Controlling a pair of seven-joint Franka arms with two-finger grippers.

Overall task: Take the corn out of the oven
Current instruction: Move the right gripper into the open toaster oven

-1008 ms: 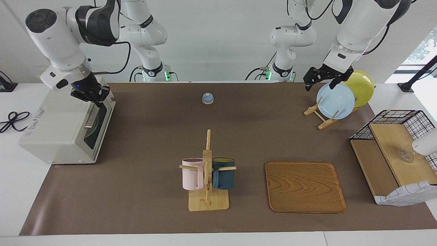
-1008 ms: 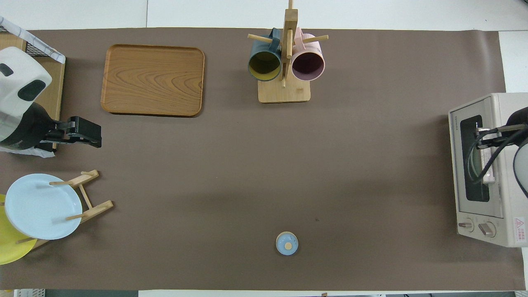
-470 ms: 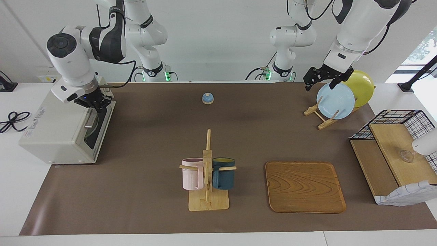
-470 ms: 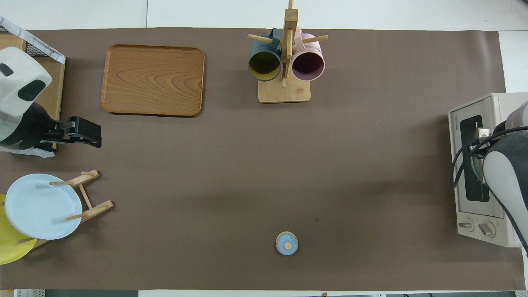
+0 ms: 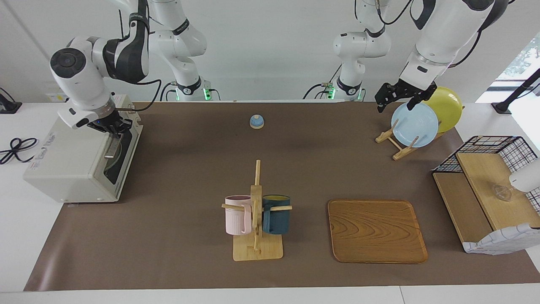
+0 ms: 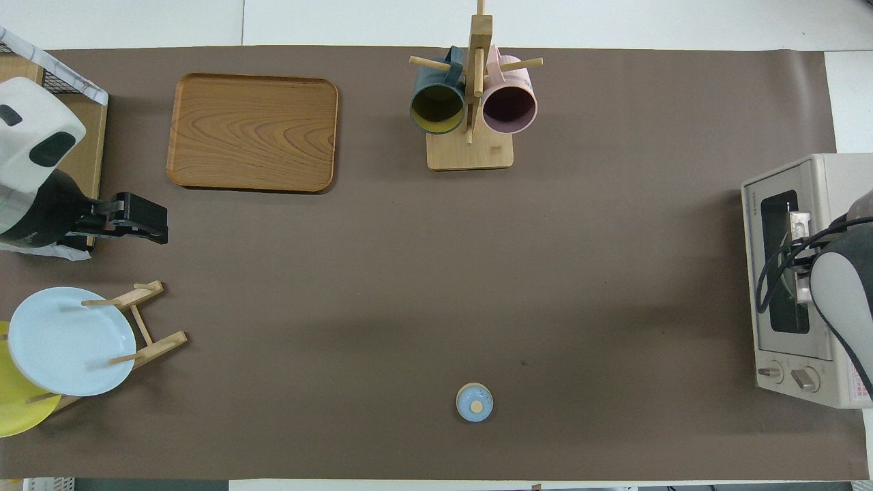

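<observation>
Reaching down at the oven, at the 9 o'clock edge of the facing view, the right gripper sits at the bar handle of its closed door; whether its fingers are closed on the bar I cannot tell. The corn is not visible. The left gripper waits above the plate rack at 2 o'clock, holding nothing.

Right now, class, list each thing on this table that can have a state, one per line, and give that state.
Off-white toaster oven: door shut, corn not visible.
Right pincer: at the oven's metal door handle.
Left pincer: waiting over the wooden plate rack.
Pale blue plate: upright in rack.
Yellow plate: upright in rack.
Pink mug: hung on mug stand.
Dark blue mug: hung on mug stand.
</observation>
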